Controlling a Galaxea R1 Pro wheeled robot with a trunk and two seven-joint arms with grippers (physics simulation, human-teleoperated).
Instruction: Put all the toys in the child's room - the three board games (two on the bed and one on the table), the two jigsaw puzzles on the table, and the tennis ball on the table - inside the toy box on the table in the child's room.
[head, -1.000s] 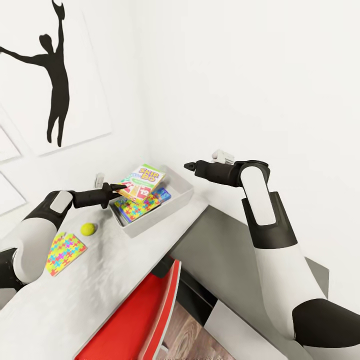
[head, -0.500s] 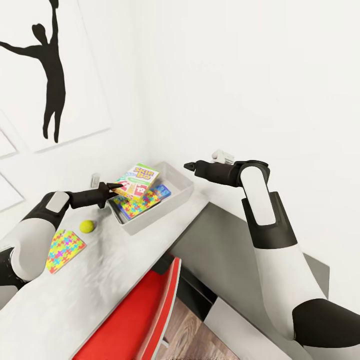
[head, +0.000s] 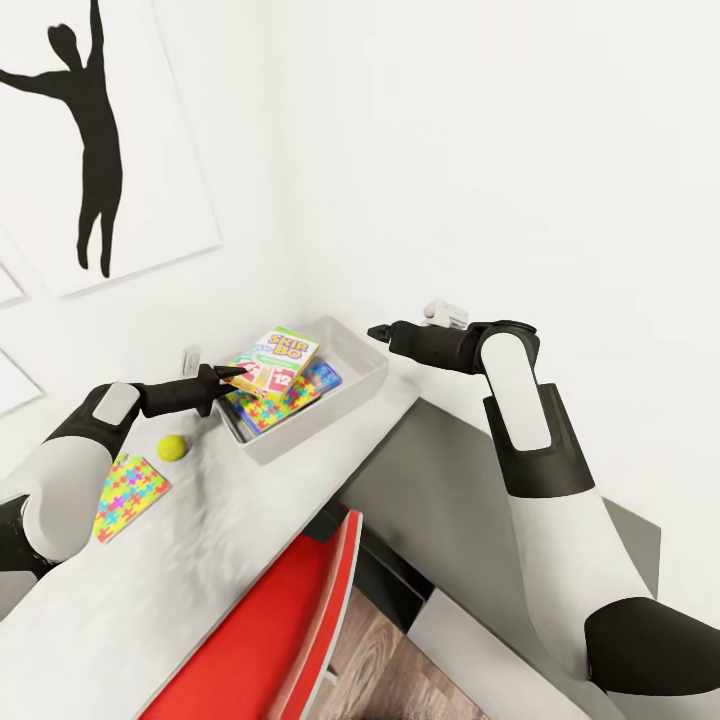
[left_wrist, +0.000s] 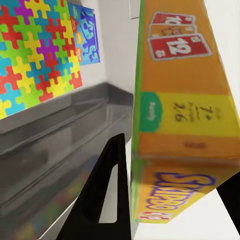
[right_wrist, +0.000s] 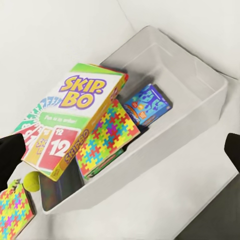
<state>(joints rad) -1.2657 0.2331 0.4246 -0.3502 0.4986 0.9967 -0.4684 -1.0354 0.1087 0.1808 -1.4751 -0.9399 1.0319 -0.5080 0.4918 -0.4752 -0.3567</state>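
The left claw (head: 232, 375), clamped on the SKIP-BO box (head: 272, 361) by 1 edge over the toy box (head: 352, 392), could let it tip onto the rim and slide toward the tennis ball (head: 172, 447) at 8 o'clock (right claw (head: 378, 331): cannot tell whether apart or together).

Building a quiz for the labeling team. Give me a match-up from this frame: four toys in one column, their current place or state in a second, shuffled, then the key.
Things:
1. SKIP-BO box
2. blue game box
3. tennis ball
4. smaller jigsaw puzzle

Places or states:
A. lying flat on the table, outside the toy box, nearest the robot
B. pinched in the left gripper, tilted over the toy box
C. resting inside the toy box, beside the puzzle already in it
D. on the table between the toy box and the flat mat

Pairs: 1-B, 2-C, 3-D, 4-A
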